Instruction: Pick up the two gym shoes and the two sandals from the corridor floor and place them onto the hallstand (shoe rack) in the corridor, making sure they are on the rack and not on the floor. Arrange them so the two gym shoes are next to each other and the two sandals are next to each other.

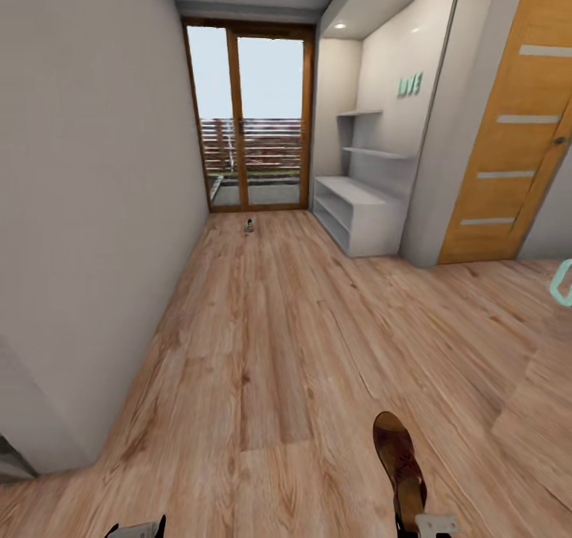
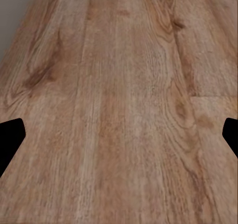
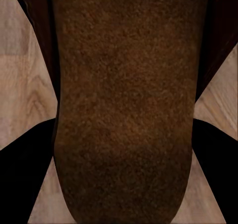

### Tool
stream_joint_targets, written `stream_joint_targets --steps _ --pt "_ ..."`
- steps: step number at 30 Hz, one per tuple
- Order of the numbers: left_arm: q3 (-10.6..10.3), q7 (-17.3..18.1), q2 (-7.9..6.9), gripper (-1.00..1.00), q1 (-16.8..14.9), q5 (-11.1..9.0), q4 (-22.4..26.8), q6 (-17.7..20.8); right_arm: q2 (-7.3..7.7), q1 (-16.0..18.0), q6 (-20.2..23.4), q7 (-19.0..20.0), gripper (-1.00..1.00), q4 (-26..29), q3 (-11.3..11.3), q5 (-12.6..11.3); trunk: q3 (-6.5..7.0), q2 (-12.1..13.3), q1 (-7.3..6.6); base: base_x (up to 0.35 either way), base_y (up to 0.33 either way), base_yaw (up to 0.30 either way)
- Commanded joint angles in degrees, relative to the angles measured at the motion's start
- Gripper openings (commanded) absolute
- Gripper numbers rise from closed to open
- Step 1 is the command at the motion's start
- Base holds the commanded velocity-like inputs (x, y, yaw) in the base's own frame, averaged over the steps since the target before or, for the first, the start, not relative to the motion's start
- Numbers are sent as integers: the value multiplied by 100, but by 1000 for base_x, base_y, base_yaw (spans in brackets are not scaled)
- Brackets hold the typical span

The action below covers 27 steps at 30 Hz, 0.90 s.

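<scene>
A dark reddish-brown sandal (image 1: pixel 400 462) with a tan sole hangs just above the corridor floor (image 1: pixel 270 347) at the bottom right of the head view. My right gripper (image 1: pixel 425 526) is shut on its near end. In the right wrist view the sandal (image 3: pixel 124 75) lies between the black fingers (image 3: pixel 25 179). My left gripper (image 1: pixel 137 530) stands open over bare planks, its fingertips (image 2: pixel 10 140) wide apart. Far down the corridor, near the glass door, lies a small white, green and red thing (image 1: pixel 249 225) that looks like a gym shoe. The pale-grey hallstand (image 1: pixel 357 212) stands at the far right.
A grey wall (image 1: pixel 87 204) runs along the left. A glass door with a wooden frame (image 1: pixel 250 117) closes the corridor's far end. An orange wooden door (image 1: pixel 516 125) stands right of the hallstand. A teal object (image 1: pixel 562 282) pokes in at the right edge.
</scene>
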<state>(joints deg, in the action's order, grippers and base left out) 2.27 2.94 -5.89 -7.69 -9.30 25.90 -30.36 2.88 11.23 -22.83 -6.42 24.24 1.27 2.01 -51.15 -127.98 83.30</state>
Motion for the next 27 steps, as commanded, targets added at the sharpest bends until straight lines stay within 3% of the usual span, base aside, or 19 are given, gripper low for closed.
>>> stream_joint_targets --steps 1,20,27 --pt "2 31 1 100 -5 -46 -6 -14 2 2 -11 -35 -100 0 14 22 -5 -2 2 337 0 276" --pt "2 31 2 100 -5 -46 -6 -14 -7 2 -11 -35 -100 -7 14 20 -17 -2 2 337 0 275" --pt "2 31 4 100 -5 -46 -6 -14 -4 2 -11 -40 -100 -7 11 30 -22 -2 2 337 0 91"
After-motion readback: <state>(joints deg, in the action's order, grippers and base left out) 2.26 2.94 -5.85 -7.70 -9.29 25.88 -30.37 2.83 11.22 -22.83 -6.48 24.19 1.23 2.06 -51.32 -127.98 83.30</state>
